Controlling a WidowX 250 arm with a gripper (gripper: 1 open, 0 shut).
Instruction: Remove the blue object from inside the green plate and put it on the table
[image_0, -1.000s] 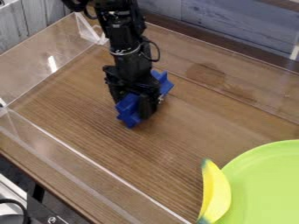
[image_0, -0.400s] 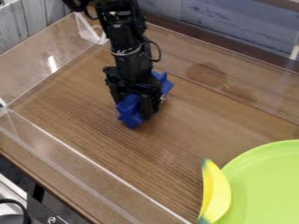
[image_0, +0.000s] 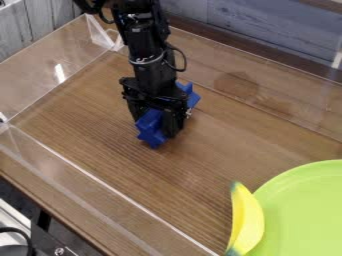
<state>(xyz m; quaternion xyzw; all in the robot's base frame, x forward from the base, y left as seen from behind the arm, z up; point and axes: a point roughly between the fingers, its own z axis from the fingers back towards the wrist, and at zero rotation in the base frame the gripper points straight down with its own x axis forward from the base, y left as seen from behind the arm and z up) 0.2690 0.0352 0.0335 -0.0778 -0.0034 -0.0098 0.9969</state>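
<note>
The blue object (image_0: 160, 122) is a solid, bright blue elongated block with ridged sides, lying tilted on the brown wood-grain bench (image_0: 254, 130), its lower end pointing toward the near edge. The black pincer (image_0: 159, 118) points straight down over it, its jaws spread wide to either side of the block; whether they press on it or merely flank it cannot be told. Well away from the pincer, at the lower right corner, sits the green plate (image_0: 310, 205), with a yellow banana-shaped thing (image_0: 245, 220) just beside its rim. Against the frames from a second earlier, pincer and block show a slight shift to the right and toward the near edge.
</note>
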